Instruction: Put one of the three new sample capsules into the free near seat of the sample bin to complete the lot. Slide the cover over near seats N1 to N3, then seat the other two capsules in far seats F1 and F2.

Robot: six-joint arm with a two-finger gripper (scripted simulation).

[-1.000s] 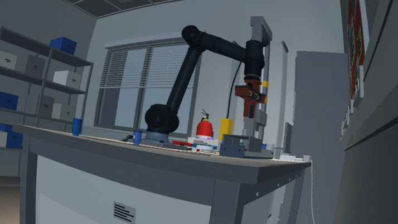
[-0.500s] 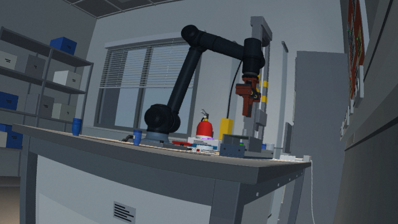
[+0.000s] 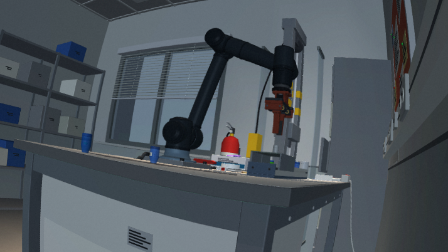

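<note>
At the right end of the bench the sample bin point(image 3: 262, 164) sits low on the top, a grey and blue block whose seats and cover I cannot make out from this low angle. A small green spot shows at its top edge, and blue and white capsule-like pieces point(image 3: 300, 164) lie just right of it. No capsule shows between the fingers. My red gripper point(image 3: 278, 131) hangs well above the bin, pointing down, and it is open and empty.
Behind the bin stand a grey column with yellow bands point(image 3: 295, 94), a yellow box point(image 3: 253, 144) and a red extinguisher point(image 3: 230, 142). A white tray point(image 3: 229, 161) lies left of the bin. Two blue cups point(image 3: 154, 154) point(image 3: 86, 142) stand further left.
</note>
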